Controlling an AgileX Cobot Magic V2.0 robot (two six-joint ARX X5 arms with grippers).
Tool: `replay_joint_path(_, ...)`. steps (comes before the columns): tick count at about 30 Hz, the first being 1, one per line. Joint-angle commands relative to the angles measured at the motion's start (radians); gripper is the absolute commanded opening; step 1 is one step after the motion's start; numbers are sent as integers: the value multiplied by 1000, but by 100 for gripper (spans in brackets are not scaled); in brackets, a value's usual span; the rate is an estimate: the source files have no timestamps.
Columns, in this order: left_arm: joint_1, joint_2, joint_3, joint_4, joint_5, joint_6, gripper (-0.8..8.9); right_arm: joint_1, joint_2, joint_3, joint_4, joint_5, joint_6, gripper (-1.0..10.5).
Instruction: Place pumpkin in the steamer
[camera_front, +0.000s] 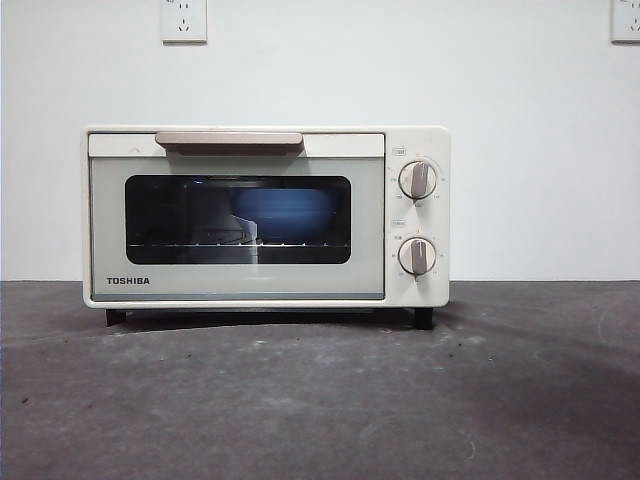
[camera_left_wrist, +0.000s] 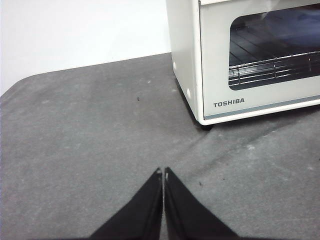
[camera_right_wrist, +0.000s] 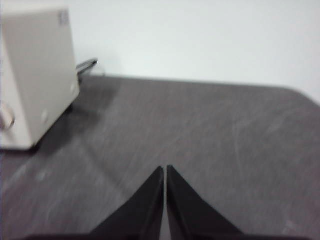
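While the left arm waits and the right moves: each end effector hangs over bare worktop (camera_front: 320, 400).
Left end effector (camera_left_wrist: 163, 172): clenched, grasping nothing; steamer (camera_left_wrist: 200, 60) ahead, off to one side.
Right end effector (camera_right_wrist: 165, 170): clenched, grasping nothing; steamer's side wall well ahead.
Steamer: door closed, rack and a blue shape (camera_front: 285, 215) behind the glass.
Pumpkin: not visible; cannot tell where.

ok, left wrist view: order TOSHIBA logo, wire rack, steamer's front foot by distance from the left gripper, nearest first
From the left gripper, jaws shut, above the grey table:
1. Front foot, under the steamer's near corner, lowest on the body.
2. TOSHIBA logo, on the door's lower strip just above that corner.
3. Wire rack, inside behind the glass, deepest.
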Motion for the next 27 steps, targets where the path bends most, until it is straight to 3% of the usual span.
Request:
replay_joint_path(1, 1, -1, -21, -7, -4, 1, 18, 10, -1, -6, -31, 0, -3, 5)
replay_joint_path(7, 1, -1, -21, -7, -3, 1, 18, 34, -1, -6, -109, 0, -3, 5)
replay_joint_path(14, 1, -1, -21, -7, -4, 1, 18, 76, -1, -6, -100, 0, 32, 5)
replay_joint_path(27, 1, -1, -21, -7, -4, 1, 18, 80, -1, -5, -78, 0, 33, 5)
